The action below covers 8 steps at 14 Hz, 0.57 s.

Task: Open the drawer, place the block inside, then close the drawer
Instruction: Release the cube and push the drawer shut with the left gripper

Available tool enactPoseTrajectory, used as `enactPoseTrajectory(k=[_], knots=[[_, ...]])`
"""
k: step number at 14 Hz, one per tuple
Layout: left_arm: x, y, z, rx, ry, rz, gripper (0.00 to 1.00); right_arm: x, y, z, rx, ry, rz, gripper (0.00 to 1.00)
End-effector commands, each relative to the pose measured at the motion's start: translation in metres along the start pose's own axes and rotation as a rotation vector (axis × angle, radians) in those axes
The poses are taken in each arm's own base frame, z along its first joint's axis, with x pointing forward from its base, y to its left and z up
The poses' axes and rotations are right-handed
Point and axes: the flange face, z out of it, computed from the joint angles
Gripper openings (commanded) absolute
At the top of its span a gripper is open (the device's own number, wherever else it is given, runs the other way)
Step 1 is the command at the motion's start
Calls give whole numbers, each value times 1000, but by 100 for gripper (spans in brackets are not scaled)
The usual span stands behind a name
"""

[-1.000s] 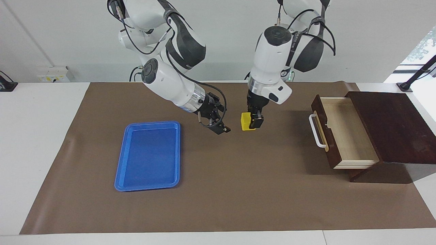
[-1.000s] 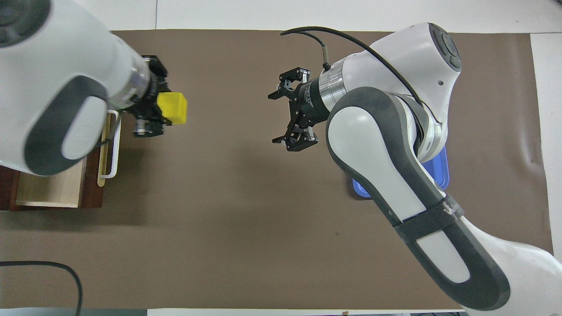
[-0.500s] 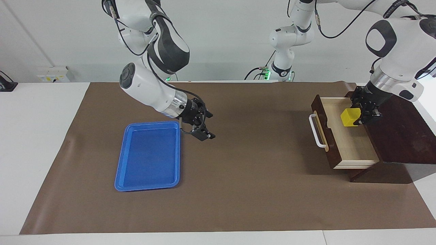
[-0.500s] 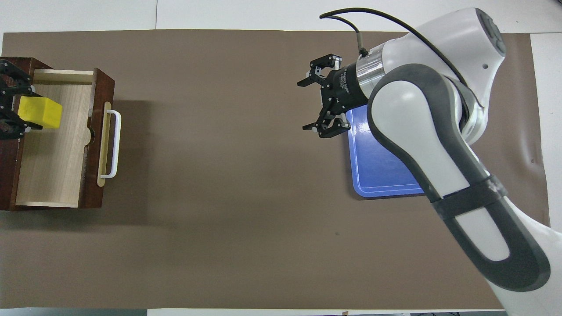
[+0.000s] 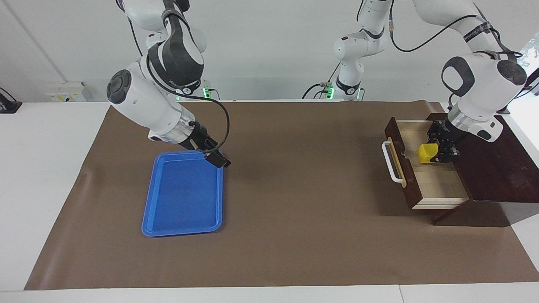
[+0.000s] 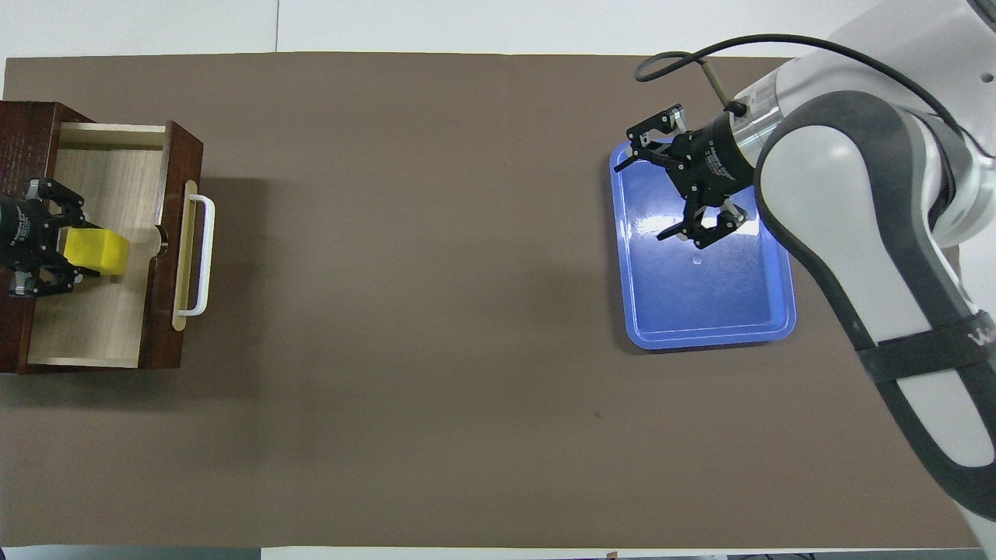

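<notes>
The drawer stands pulled out of its dark wooden box at the left arm's end of the table, white handle facing the table's middle. My left gripper is shut on the yellow block, holding it low over the pale drawer floor. Whether the block touches the floor I cannot tell. My right gripper hangs open and empty over the blue tray's edge nearest the drawer.
The blue tray lies flat and holds nothing, toward the right arm's end. A brown mat covers the table between tray and drawer. The right arm's elbow fills one side of the overhead view.
The left gripper carried the block from mid-table to the drawer and has now lowered it inside. The right gripper drew back from mid-table to over the tray.
</notes>
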Motion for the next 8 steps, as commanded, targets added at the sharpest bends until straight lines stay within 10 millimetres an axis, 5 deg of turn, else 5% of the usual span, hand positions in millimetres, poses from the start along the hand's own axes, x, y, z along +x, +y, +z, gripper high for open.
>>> enactPoseTrajectory(k=[1,8], knots=[[-14,-20,3,-28,-9,0,0,24,33,-25,-92,39,-232,100],[-17,-27,9,-38,-35,-28,0,31,113,-100,-270,179,-793,100]])
